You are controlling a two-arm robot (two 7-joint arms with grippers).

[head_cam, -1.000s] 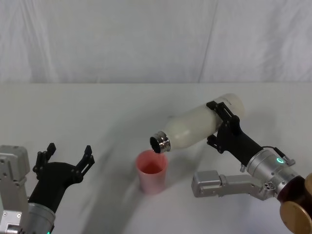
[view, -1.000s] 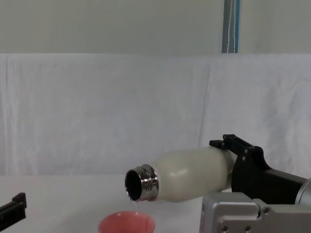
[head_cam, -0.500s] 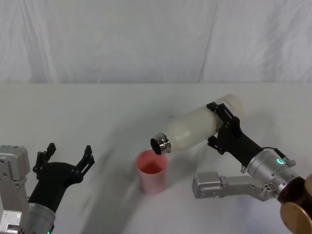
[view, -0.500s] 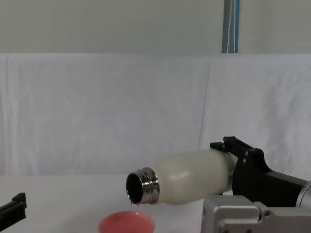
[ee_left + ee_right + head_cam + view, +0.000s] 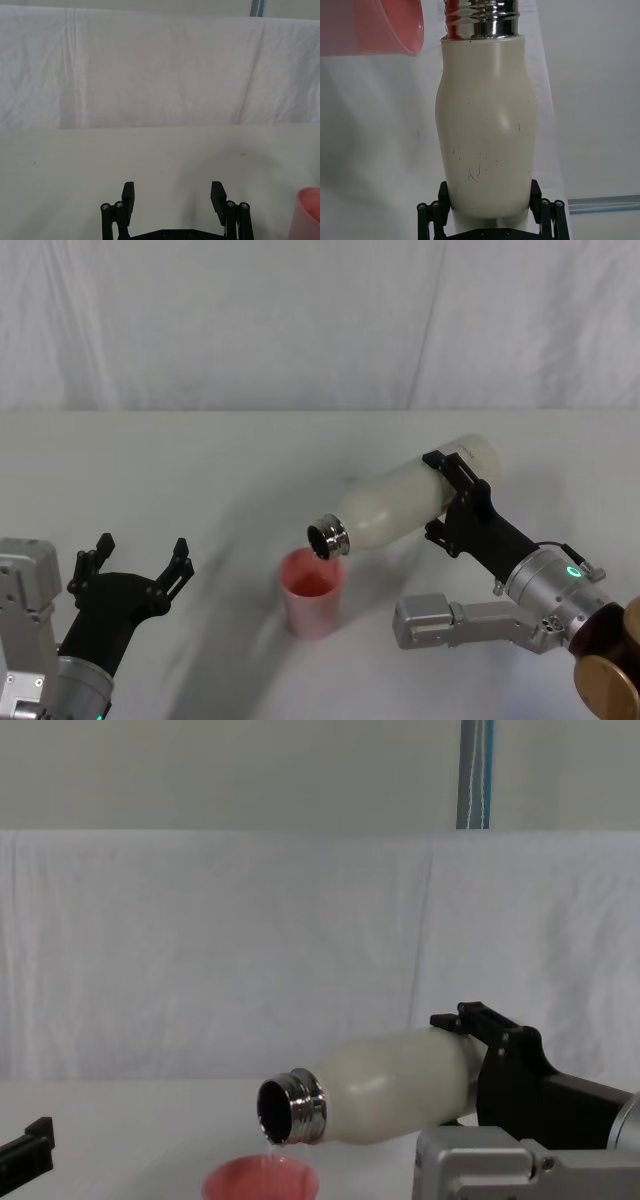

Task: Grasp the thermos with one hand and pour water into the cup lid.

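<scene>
The cream-white thermos [image 5: 405, 502] is held tilted nearly flat, steel neck [image 5: 328, 536] pointing down-left just above the pink cup lid [image 5: 312, 591]. My right gripper [image 5: 455, 502] is shut on the thermos near its base; in the right wrist view the black fingers [image 5: 445, 197] clamp both sides of the thermos [image 5: 487, 125]. From the chest view the thermos [image 5: 400, 1085] mouth hangs over the cup lid [image 5: 262, 1184], with a thin trickle between them. My left gripper [image 5: 140, 565] is parked open at the near left, nothing between its fingers [image 5: 128, 196].
The white table [image 5: 180, 470] runs back to a white cloth backdrop [image 5: 300, 320]. A grey block of the right arm [image 5: 440, 620] hangs above the table just right of the cup lid. The cup lid's edge [image 5: 310, 212] shows off to one side of the left gripper.
The thermos has tipped slightly further, its neck dropping a little toward the cup lid. The left gripper has not moved.
</scene>
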